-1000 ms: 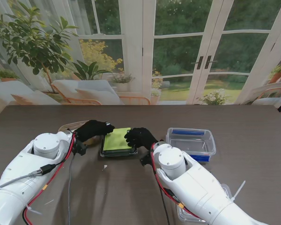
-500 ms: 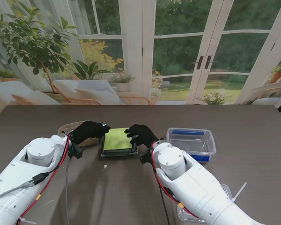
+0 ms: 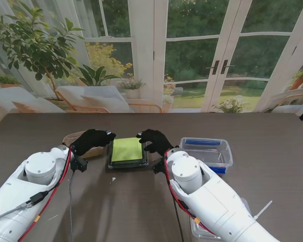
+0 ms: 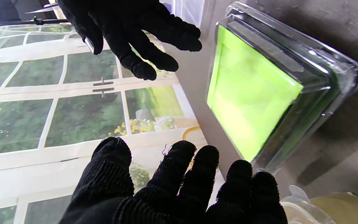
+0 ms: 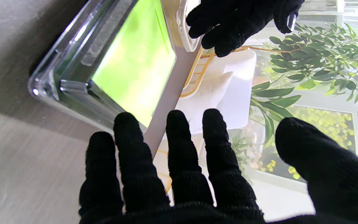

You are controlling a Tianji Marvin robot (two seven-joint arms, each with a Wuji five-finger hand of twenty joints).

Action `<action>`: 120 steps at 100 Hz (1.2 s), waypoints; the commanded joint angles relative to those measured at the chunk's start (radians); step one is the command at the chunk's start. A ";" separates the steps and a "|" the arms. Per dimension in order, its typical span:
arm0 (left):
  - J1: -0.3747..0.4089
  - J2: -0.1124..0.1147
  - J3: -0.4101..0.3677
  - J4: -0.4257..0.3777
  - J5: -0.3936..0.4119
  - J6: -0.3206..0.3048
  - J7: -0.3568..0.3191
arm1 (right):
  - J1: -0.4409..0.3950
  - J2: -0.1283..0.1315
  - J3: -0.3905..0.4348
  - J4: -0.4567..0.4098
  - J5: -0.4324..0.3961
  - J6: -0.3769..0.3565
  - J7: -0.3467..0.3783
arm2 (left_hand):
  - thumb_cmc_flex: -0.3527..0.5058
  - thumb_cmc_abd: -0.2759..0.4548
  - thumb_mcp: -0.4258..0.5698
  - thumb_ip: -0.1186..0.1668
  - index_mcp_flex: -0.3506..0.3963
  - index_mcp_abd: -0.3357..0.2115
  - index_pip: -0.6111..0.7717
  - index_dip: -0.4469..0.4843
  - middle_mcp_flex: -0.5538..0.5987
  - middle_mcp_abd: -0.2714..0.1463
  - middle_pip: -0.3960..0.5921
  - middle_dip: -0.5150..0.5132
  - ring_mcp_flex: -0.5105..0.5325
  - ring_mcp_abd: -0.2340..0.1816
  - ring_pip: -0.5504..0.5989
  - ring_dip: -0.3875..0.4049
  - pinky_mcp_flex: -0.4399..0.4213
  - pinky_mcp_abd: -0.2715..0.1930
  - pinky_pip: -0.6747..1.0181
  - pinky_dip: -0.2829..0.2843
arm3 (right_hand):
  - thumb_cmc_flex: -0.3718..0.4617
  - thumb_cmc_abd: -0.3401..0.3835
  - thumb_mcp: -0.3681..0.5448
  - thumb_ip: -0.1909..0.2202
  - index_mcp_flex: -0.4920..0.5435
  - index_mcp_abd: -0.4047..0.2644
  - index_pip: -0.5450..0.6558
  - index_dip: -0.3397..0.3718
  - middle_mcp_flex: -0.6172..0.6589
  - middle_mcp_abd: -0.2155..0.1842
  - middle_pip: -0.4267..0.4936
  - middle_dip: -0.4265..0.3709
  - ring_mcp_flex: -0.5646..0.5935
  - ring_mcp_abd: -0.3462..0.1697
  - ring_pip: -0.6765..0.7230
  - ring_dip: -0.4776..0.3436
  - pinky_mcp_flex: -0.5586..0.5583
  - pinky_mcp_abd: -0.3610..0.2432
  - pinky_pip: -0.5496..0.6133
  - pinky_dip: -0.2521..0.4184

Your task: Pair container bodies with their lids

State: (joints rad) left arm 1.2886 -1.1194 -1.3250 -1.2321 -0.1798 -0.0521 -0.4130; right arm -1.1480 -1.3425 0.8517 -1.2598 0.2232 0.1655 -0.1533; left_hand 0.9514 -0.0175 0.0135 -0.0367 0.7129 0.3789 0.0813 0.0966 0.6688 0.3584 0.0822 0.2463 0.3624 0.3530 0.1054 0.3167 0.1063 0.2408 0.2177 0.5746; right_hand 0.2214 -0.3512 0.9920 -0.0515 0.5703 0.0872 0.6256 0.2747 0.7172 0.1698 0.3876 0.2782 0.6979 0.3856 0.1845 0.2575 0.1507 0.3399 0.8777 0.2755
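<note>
The green-lidded container (image 3: 127, 152) has a gloved hand on each side, left hand (image 3: 91, 140) and right hand (image 3: 155, 141), both spread and clear of it; its top lies unobstructed; a blue-lidded tub (image 3: 205, 153) crowds the right; bare table (image 3: 126, 201) lies nearer me.

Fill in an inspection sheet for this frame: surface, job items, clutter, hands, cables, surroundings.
Surface: dark wood-grain table, a small pale speck near me.
Job's things: green-lidded clear container at centre, lid on; clear container with blue lid to its right; tan container at the left, partly hidden; another clear container under the right arm.
Clutter: nothing seen.
Hands: left hand and right hand open, flanking the green-lidded container, not touching it.
Cables: red and black cables along both arms.
Surroundings: glass doors, potted plant, garden beyond.
</note>
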 commanded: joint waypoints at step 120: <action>0.269 -0.042 0.044 -0.264 0.051 -0.271 0.331 | -0.529 0.155 0.362 -0.514 -0.383 -0.133 -0.002 | -0.044 -0.052 -0.021 0.024 -0.038 -0.032 0.034 0.100 0.047 -0.012 0.026 0.087 0.081 0.022 0.073 0.077 0.062 0.079 0.060 0.131 | -0.011 -0.063 -0.030 -0.014 -0.021 -0.041 -0.006 -0.009 -0.031 -0.013 0.036 0.027 -0.024 -0.088 0.016 0.020 0.068 -0.021 -0.024 0.093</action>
State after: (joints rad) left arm 1.5456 -1.1505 -1.2854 -1.4887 -0.1272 -0.3189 -0.0735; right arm -1.6605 -1.1941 1.2101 -1.7734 -0.1637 0.0381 -0.1615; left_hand 0.9380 -0.0610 0.0139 -0.0232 0.6879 0.3689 0.1126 0.1813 0.7012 0.3594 0.1041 0.3159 0.4256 0.3691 0.1570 0.3805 0.1661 0.3178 0.2576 0.6810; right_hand 0.2214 -0.3729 0.9890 -0.0515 0.5604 0.0723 0.6162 0.2552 0.6972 0.1695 0.4000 0.2813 0.6513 0.3218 0.1807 0.2592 0.1507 0.3401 0.8462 0.3382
